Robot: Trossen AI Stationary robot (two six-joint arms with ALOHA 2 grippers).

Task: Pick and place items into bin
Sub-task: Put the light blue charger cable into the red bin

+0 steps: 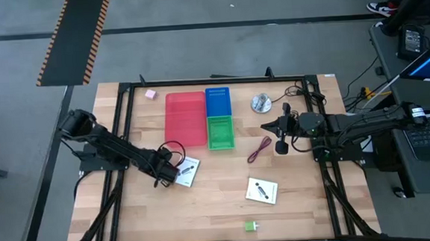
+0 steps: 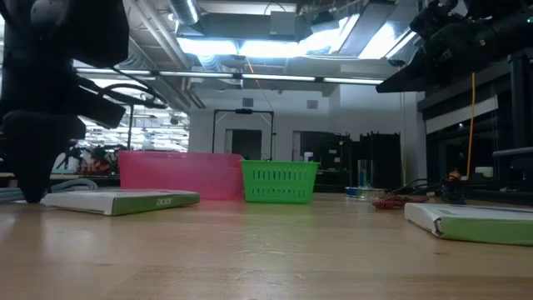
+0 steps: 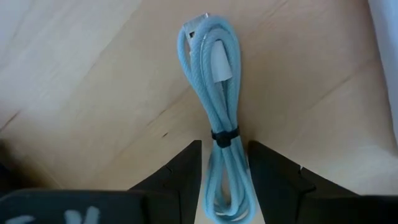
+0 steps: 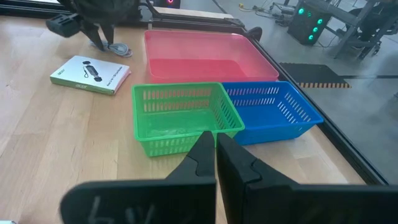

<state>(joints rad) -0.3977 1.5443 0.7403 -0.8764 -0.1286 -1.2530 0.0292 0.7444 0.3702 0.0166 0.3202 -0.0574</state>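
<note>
The left pincer (image 1: pixel 175 170) sits low over the wooden desk (image 1: pixel 205 211) at centre-left of the high view, just beside the white card with black marks (image 1: pixel 187 172). Its 2 dark fingers (image 3: pixel 180 171) stand partly apart, closed on either side of the coiled light grey-blue braided cable (image 3: pixel 219 118). The cable's long axis runs straight out from between the fingers, its looped end pointing away from the wrist, a black tie around its middle. Bare wood surrounds it, with open desk toward the lower edge of the high view.

The red plastic tray (image 1: pixel 185 118), blue basket (image 1: pixel 217 102) and green basket (image 1: pixel 219 132) cluster at upper centre. A 2nd white card (image 1: pixel 262 190) lies lower right of centre, well clear. The right pincer (image 1: pixel 281 135) hangs right of the baskets, fingers pressed together, holding nothing.
</note>
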